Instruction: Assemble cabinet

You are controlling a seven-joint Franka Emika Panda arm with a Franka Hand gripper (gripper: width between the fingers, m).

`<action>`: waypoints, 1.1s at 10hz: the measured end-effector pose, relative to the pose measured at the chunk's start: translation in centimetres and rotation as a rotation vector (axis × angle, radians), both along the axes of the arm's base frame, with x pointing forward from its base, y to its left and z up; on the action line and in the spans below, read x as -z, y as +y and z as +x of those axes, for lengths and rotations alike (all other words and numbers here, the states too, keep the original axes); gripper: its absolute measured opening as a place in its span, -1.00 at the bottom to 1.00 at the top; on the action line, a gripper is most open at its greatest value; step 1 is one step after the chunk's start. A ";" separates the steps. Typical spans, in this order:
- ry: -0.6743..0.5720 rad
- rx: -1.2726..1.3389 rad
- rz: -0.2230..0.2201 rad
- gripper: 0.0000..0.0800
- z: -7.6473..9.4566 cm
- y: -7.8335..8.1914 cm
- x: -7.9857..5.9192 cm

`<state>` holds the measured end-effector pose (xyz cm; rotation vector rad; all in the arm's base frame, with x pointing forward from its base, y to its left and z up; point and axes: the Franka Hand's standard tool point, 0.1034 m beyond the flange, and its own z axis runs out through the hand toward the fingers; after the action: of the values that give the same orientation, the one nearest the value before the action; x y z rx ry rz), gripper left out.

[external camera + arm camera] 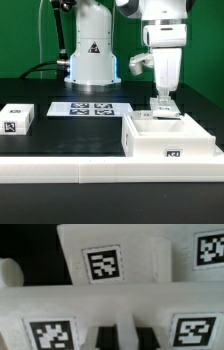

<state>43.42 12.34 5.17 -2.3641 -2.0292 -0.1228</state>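
The cabinet (170, 138), a large open white box with a tag on its front, stands at the exterior view's right. My gripper (163, 97) hangs straight down just behind it. In the wrist view the gripper (125, 336) has its two dark fingers (106, 336) pressed against a thin white rib of a white tagged panel (60, 308), so it is shut on that panel. Beyond the panel lies another white tagged surface (110, 258). I cannot tell whether it belongs to the cabinet.
A small white tagged block (18, 118) lies at the exterior view's left. The marker board (92, 108) lies flat in the middle, in front of the robot base (92, 60). A white ledge (60, 168) runs along the table's front edge.
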 end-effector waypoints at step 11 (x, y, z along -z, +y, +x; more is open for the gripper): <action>0.008 0.009 -0.009 -0.82 1.6 -0.6 -0.4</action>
<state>45.07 11.70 5.52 -2.3760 -2.0200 -0.1044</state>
